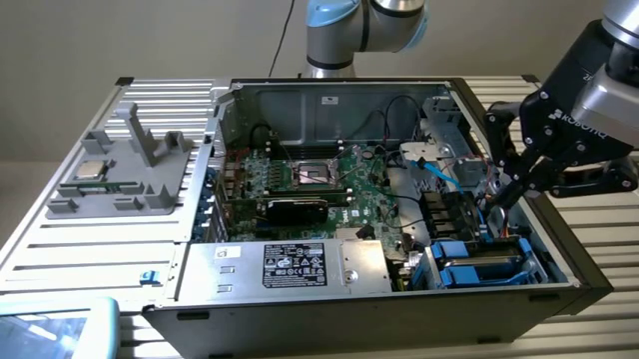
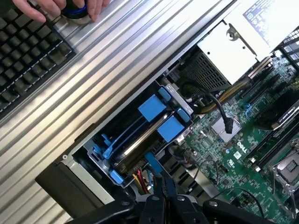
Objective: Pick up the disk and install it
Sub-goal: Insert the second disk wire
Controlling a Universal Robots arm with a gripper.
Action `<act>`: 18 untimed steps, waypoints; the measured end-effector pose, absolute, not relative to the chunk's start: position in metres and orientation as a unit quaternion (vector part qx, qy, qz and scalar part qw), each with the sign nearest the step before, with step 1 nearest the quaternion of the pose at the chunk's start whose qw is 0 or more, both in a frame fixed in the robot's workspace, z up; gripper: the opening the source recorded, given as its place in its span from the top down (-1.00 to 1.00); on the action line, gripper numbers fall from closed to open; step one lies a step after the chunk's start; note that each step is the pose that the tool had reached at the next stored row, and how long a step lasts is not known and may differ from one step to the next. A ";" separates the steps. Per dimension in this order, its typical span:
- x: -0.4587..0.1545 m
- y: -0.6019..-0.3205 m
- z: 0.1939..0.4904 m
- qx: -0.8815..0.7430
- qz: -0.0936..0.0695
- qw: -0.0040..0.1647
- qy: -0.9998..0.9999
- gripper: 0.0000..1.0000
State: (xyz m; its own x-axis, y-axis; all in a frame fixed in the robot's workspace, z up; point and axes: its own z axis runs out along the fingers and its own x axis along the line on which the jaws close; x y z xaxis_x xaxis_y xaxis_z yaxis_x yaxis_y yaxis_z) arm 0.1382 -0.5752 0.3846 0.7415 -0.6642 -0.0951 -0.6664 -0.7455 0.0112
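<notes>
Robotics lab, open computer case, robot arm

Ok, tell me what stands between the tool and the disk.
Nothing solid that shows. The shut tool hangs just off the disk, which sits in its bay; red and yellow wires lie close beside the tool.

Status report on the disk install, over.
Gripper shut, empty, above the case's drive corner. Disk seated in the blue-carrier bay. Cables nearby.
</notes>
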 end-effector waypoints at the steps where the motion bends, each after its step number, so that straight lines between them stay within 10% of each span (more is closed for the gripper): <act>1: 0.138 -0.575 0.385 -0.936 0.047 0.013 0.348 0.79; 18: 0.138 -0.575 0.385 -0.977 0.046 0.024 0.209 0.79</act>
